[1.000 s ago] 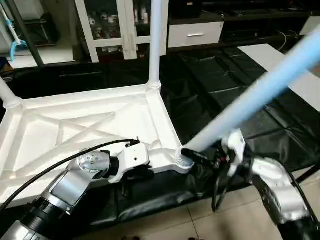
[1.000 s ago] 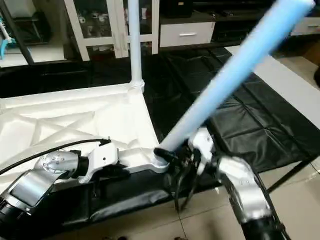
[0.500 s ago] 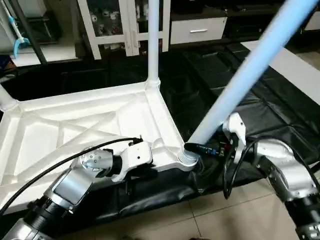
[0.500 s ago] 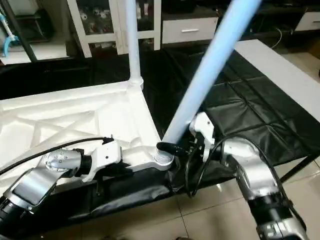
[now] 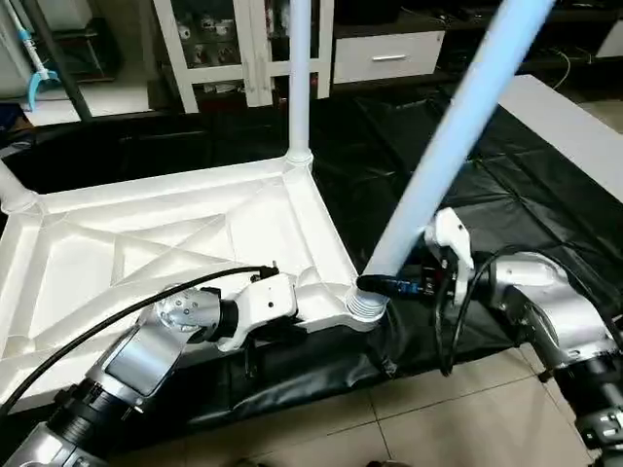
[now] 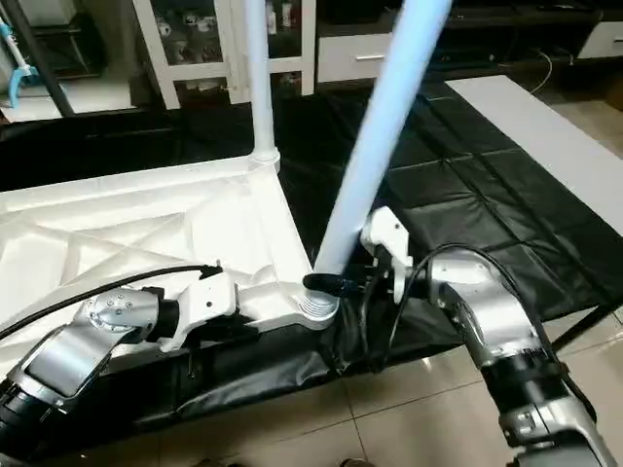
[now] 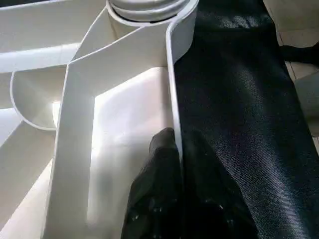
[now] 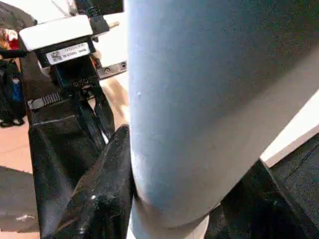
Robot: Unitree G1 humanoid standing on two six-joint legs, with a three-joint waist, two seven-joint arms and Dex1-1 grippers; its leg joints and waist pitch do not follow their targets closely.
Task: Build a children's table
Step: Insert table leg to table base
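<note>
Legs: two stand seated; right gripper (image 5: 389, 284) grasps a third leg (image 5: 443, 156) tilted at its socket (image 5: 364, 306); left gripper (image 7: 180, 149) pinches the tabletop (image 5: 185, 243) rim.

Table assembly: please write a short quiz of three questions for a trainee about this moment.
1. True or false: the right gripper is shut on the tilted leg near the tabletop's near right socket.
2. What does the left gripper pinch?
A) a leg
B) the tabletop's rim
C) the black sheet
3. Fill in: the leg at the far right corner stands ____.

Key: 1 true; 2 B; 3 upright.
</note>
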